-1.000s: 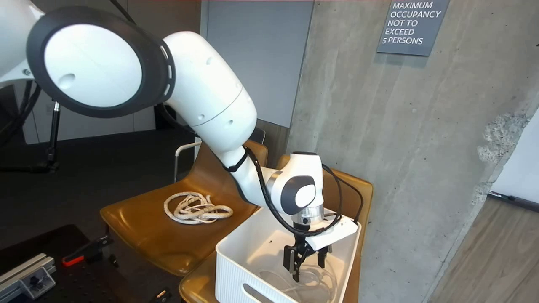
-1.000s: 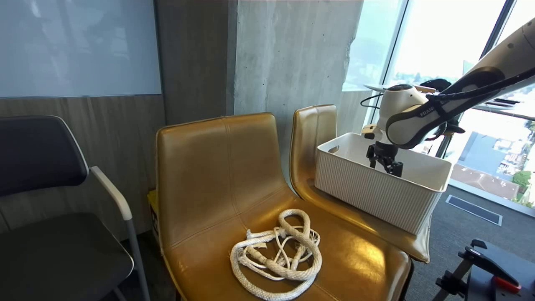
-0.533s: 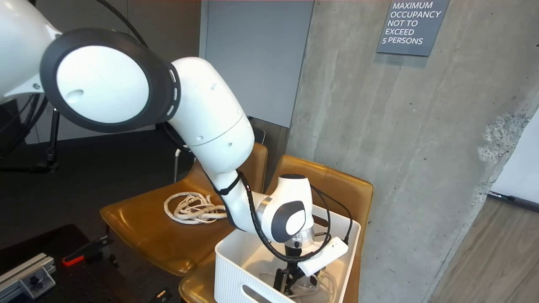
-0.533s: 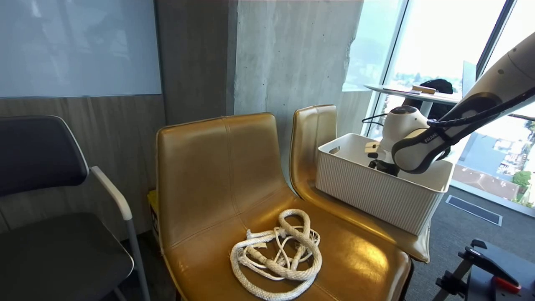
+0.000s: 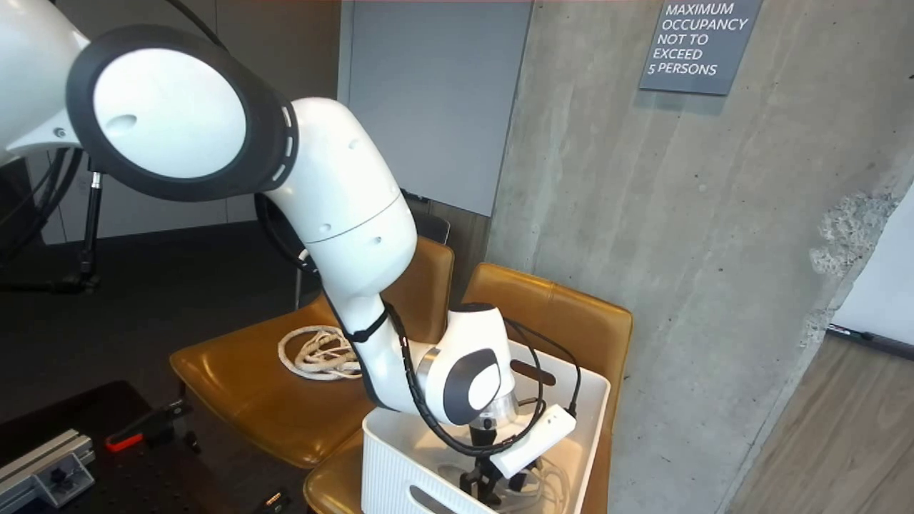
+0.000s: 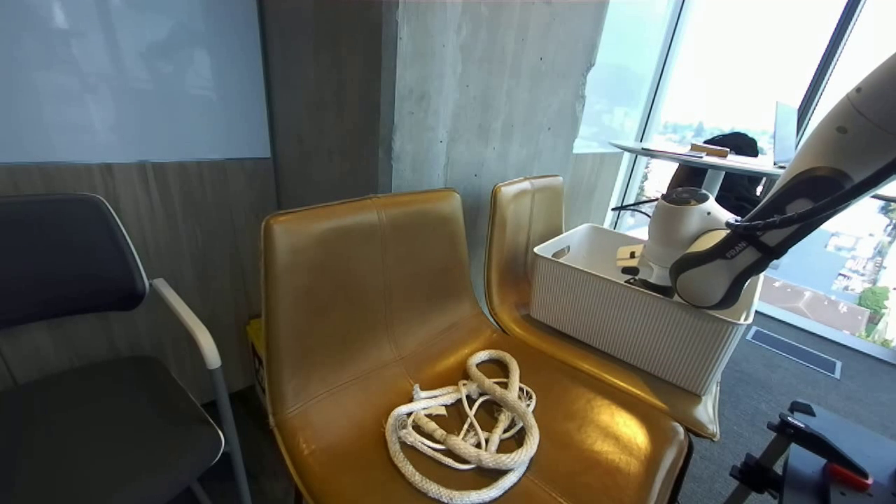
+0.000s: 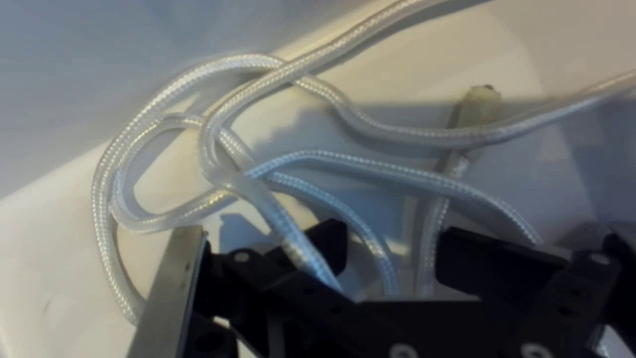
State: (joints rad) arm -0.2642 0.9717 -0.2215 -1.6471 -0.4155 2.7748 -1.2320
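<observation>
Working from a distance, I have my claw point(image 7: 390, 253) deep inside a white ribbed bin point(image 5: 393, 467), its two fingers point(image 7: 489, 256) parted partway, with strands of a pale braided cord point(image 7: 377, 170) running through the gap. The bin's bright bottom shows among those strands, so I read them as loose rather than pinched, though I cannot tell whether any touches a fingertip. The cord lies in overlapping loops on the bottom of the bin, the widest close to a wall, and what looks like a yellowed end point(image 7: 479, 104) is crossed by another length. My white arm point(image 5: 360, 207) angles down over the rim, and in an exterior view the bin's near side point(image 6: 623, 332) hides most of the claw from me. The bin stands on the seat of a tan chair point(image 6: 523, 234), a cut-out handle point(image 5: 432, 500) showing in its end. Just beside it, a matching chair point(image 6: 350, 280) bears a tangle of white rope point(image 6: 483, 455), thick and thin, well apart from the claw. Concrete point(image 5: 714, 250) rises behind the chairs, carrying a gray sign point(image 5: 696, 46) that reads "Maximum occupancy not to exceed 5 persons". A dark chair point(image 6: 66, 255) with a pale armrest point(image 6: 185, 322) stands beyond the rope's chair, away from the bin, and a table point(image 6: 752, 164) shows in front of tall windows point(image 6: 728, 63)
</observation>
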